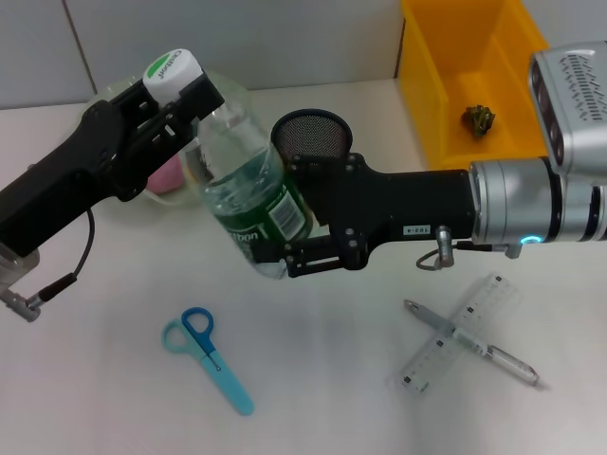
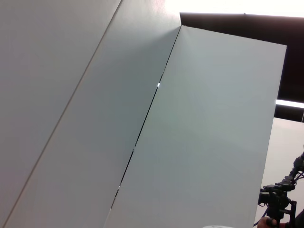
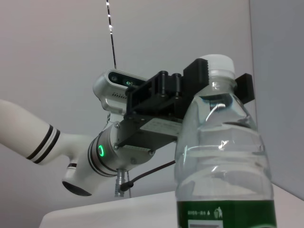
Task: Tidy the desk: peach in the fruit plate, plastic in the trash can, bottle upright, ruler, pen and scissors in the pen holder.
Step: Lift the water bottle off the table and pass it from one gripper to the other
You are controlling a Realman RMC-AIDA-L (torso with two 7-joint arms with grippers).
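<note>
Head view steeply down over the desk (image 1: 313, 379); right wrist view close, upward, sharing the bottle (image 1: 248, 185).

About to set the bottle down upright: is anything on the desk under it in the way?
Nothing visible. The bottle hangs in both grippers, left gripper at the cap, right gripper on the body. The scissors lie nearer the robot; the desk right under the bottle is hidden.
</note>
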